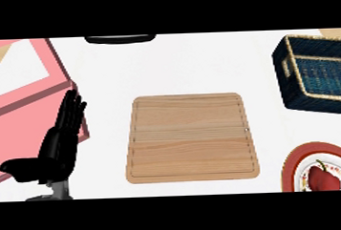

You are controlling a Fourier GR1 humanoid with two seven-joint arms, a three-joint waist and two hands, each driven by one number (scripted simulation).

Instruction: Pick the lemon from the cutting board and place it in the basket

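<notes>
The light was bright and even, falling flat from above across the white table [192, 63], which showed almost no shading. Shadows were faint; only the inner walls of the dark blue basket [314, 73] looked dimmer than its rim. The wooden cutting board [192, 137] carried no glare. Edges looked slightly soft throughout.

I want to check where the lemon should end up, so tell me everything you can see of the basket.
The basket is a dark blue woven box with a tan rim and a lighter blue woven floor. It stands upright on the white counter at the far right, tilted a little in the view and cut off by the right edge. Nothing shows inside the part in view, and nothing touches it. It sits beyond the plate and right of the cutting board.
</notes>
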